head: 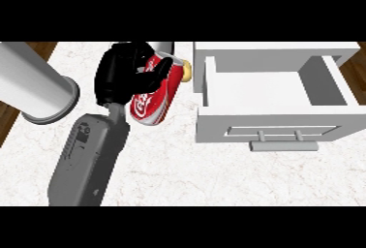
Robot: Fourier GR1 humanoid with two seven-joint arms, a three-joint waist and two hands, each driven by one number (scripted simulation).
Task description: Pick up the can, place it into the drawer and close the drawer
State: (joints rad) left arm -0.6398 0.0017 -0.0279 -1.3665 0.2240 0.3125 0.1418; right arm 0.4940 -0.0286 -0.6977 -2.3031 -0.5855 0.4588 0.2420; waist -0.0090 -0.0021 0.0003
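Observation:
The red can [148, 104] with white lettering is tilted, its upper end toward the back of the counter. My left hand [123, 72] is curled round that upper part from the left, the thumb [161, 67] lying across its red side. The forearm [85, 160] comes in from the lower left. Just right of the can stands the white drawer [271, 121], pulled open, with nothing showing inside it. Its bar handle [283, 145] faces me. Whether the can's lower end touches the counter I cannot tell. My right hand shows nowhere.
A big grey cylinder [36, 82] with a rimmed end lies at the left, close to my forearm. The can's yellowish upper end is next to the drawer's left wall [208, 80]. The marble counter [178, 169] stretches toward me; wooden floor shows at both sides.

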